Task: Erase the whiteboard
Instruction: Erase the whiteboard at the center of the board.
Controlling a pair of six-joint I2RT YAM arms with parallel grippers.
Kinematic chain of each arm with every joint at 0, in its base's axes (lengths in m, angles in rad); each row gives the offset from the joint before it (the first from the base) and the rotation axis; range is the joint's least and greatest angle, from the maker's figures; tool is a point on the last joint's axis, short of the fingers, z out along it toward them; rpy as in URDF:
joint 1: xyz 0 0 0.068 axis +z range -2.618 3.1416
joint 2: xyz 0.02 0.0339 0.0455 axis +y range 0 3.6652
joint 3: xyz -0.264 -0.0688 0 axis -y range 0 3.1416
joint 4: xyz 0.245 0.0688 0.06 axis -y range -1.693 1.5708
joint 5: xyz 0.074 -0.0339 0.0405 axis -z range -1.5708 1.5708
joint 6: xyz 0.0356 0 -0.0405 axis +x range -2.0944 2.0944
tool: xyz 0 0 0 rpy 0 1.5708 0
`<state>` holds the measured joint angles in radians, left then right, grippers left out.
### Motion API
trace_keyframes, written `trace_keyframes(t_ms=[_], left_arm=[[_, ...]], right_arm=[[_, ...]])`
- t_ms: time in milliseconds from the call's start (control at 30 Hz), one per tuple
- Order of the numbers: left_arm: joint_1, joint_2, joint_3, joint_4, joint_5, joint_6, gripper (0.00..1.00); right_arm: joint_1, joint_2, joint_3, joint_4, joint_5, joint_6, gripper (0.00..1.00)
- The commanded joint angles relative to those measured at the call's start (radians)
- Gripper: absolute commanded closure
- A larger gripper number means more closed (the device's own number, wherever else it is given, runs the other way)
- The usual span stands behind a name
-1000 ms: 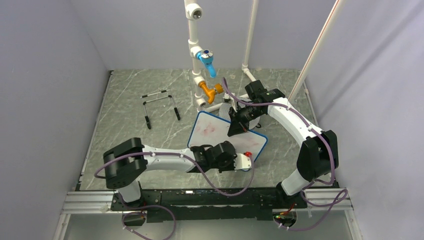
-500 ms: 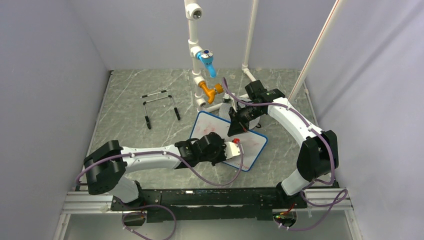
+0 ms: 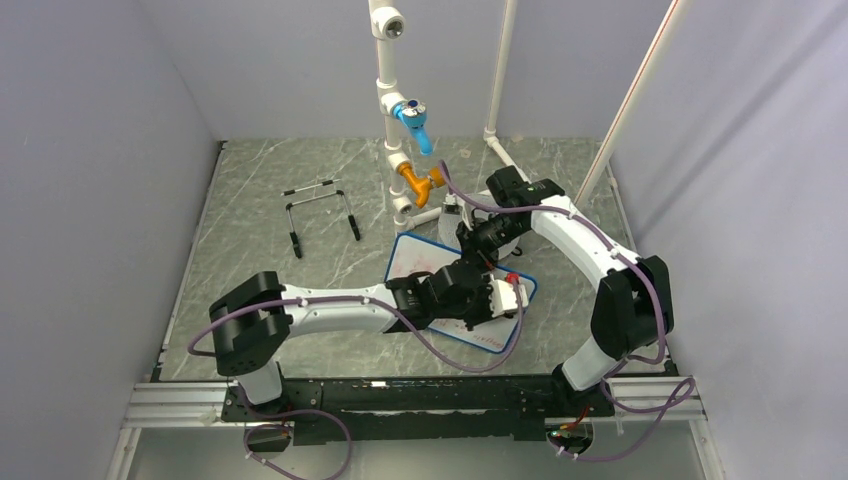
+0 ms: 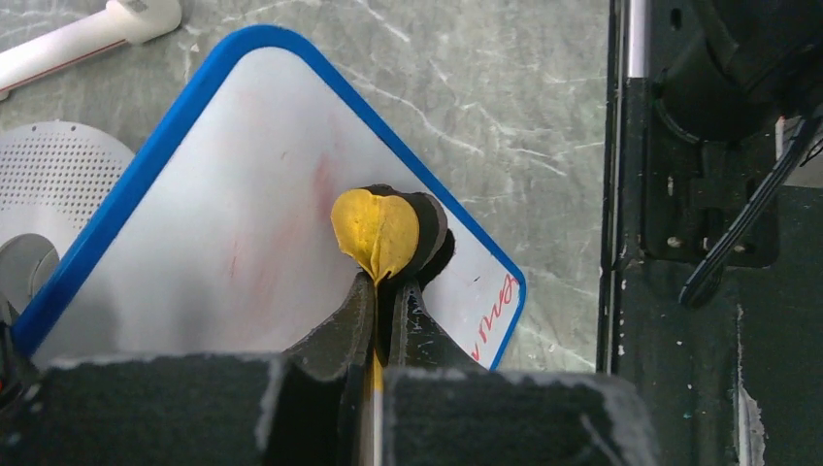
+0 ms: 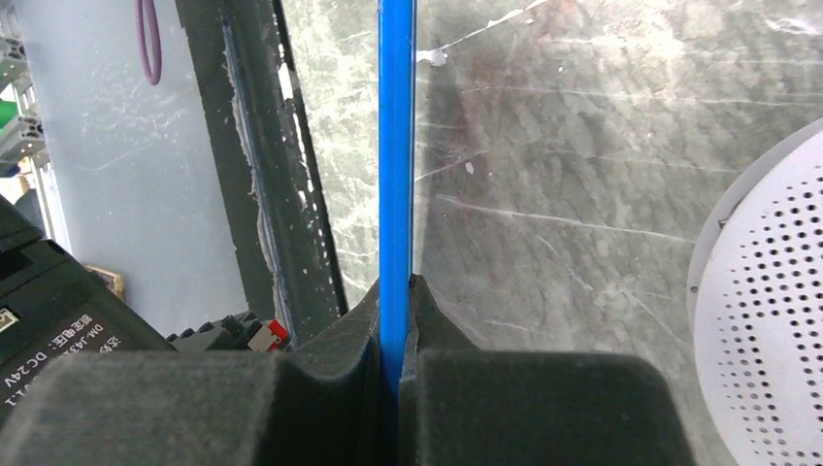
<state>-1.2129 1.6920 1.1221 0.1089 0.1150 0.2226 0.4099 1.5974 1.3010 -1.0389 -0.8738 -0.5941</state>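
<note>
Both grippers are clamped: your left gripper pinches a yellow pad against the whiteboard, mid-frame in the top view, and your right gripper nips its blue edge. Red writing at the lower-right corner is unreadable. A perforated disc lies just beside.

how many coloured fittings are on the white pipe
2: a blue fitting high on the white pipe, and an orange fitting lower down, just beyond the whiteboard. None seem hidden.
</note>
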Motion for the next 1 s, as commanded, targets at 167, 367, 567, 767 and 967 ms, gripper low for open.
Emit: trace_keyframes(t_ms=[167,367,567,767,967], left_arm=[[-0.001,-0.174,-0.291,0.293,-0.100,-0.074,1.00],[0.004,-0.354,-0.515,0.380,-0.217,-0.159,1.00],[0.046,-0.529,-0.658,0.409,-0.303,-0.265,1.00],[0.132,-0.651,-0.730,0.366,-0.277,-0.401,1.00],[0.175,-0.797,-0.815,0.358,-0.274,-0.514,1.00]], right_arm=[[0.023,0.004,-0.006,-0.049,-0.039,-0.084,1.00],[0.023,0.006,-0.009,-0.047,-0.023,-0.090,1.00],[0.023,0.007,-0.011,-0.040,-0.012,-0.085,1.00],[0.021,0.003,-0.011,-0.037,-0.002,-0.084,1.00],[0.020,0.003,-0.015,-0.024,0.009,-0.073,1.00]])
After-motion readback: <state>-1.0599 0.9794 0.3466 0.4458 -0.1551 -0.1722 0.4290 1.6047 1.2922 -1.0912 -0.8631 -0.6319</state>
